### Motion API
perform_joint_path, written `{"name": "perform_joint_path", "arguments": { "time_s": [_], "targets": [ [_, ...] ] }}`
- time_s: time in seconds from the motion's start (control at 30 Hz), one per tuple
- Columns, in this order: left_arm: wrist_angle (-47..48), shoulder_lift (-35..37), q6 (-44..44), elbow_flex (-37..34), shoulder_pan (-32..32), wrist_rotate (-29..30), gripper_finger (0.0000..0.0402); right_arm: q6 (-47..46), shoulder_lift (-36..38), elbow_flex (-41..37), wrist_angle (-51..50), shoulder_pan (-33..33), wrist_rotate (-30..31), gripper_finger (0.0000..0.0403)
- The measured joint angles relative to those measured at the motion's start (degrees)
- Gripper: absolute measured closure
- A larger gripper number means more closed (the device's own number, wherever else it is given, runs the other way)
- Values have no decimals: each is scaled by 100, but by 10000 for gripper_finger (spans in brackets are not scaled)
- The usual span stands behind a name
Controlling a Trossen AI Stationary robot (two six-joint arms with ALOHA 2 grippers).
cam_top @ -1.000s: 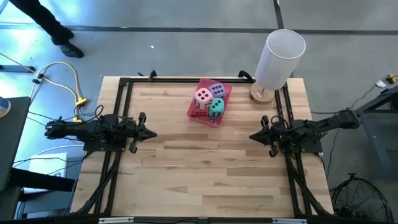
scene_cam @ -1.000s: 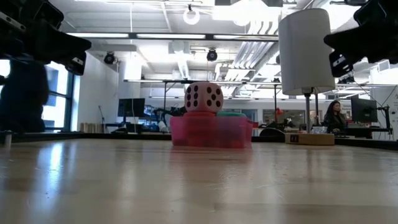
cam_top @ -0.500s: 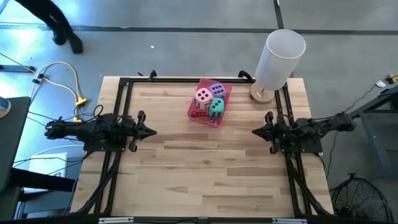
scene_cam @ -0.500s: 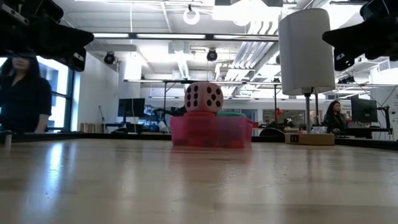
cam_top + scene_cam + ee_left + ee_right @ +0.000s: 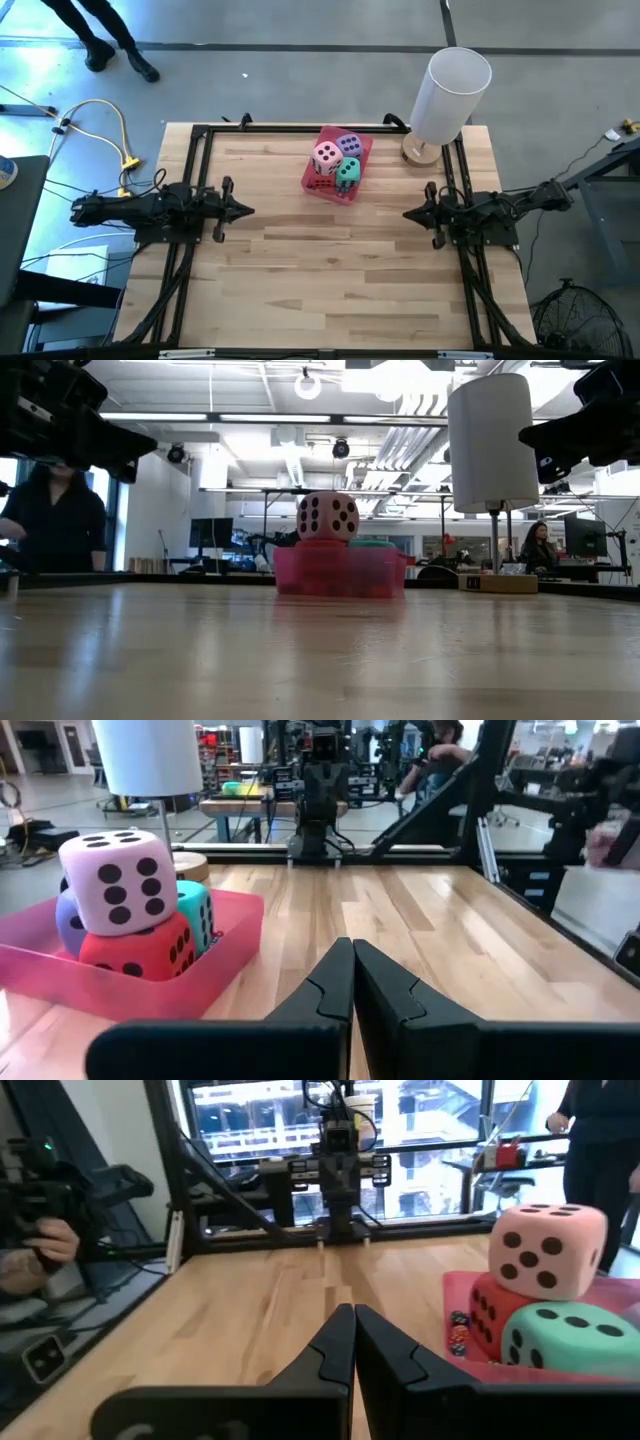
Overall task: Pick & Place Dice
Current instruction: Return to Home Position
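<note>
Obs. Both arms are parked raised at opposite sides of the table [image 5: 330,270], pointing inward at each other. Left claw [image 5: 352,952]: 2 fingers pressed together, nothing between them. Right claw [image 5: 353,1314]: same, tips meeting, empty. Neither is near the load.

All 4 dice sit in the pink tray [image 5: 150,998] at the far middle of the table, near a white-shaded lamp [image 5: 452,92]. The pink die [image 5: 326,155] rides on top, resting on the red die [image 5: 135,952]. The teal die [image 5: 347,174] and purple die [image 5: 349,145] are packed in alongside, touching their neighbours. A few tiny coloured beads [image 5: 458,1336] lie in the tray by the red die. A person [image 5: 55,520] stands beyond the table's far left corner, well apart from the arms.

Judgement: placing looks finished. Arms appear at or close to rest pose.

Handling note:
- The dice look like foam: light, squashy and matte, so friction should be good and damage unlikely.
- A hard squeeze would dent them, and a corner grip could let one roll out.
- Best hold is across 2 opposite flat faces, about mid-height.
- Only the pink die offers free sides.
- The lower 3 are wedged against each other and the tray wall, so a claw would need to enter from above, spread wide.
- The tray looks light and may slide if a die drags on it.
</note>
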State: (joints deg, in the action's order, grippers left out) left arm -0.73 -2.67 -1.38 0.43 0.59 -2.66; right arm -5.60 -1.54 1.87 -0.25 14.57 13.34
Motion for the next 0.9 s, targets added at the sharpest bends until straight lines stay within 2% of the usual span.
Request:
{"name": "perform_joint_path", "arguments": {
  "time_s": [0.27, 0.9],
  "targets": [
    [-15, -30, 187, 0, 111, -1, 401, 90, 0, 0, -20, 2, -113, 401],
    [-17, -30, -14, 0, 112, -2, 401, 91, -2, -2, -33, 2, -170, 401]
  ]
}}
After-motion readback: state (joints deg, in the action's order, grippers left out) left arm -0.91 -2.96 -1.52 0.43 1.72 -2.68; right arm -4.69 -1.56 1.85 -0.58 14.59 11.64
